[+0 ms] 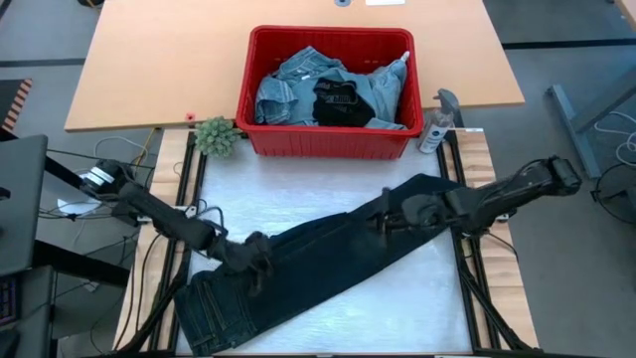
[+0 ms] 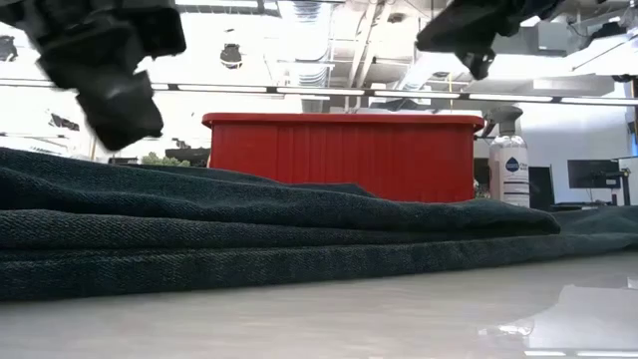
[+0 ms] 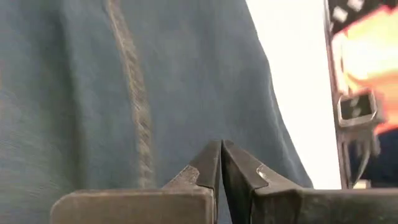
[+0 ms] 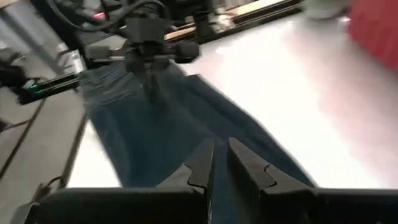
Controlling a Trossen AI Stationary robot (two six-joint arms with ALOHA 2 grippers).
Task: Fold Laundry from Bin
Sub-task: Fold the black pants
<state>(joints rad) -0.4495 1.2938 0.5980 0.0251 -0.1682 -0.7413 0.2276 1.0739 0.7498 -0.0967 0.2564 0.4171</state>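
Table: white mat, wooden top beyond. Nearest: dark jeans spread diagonally across mat. Left tool over waist end, fingers pressed together, nothing visibly pinched. Right tool over leg end, narrowly parted; grip on cloth unclear. Advice: pinch both ends evenly, fold without dragging. Farthest: red bin holding remaining laundry.

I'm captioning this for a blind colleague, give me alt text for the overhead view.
A pair of dark blue denim jeans lies stretched diagonally across the white table mat, the left gripper over its waist end and the right gripper over its leg end. Behind, a red ribbed plastic bin holds more laundry.
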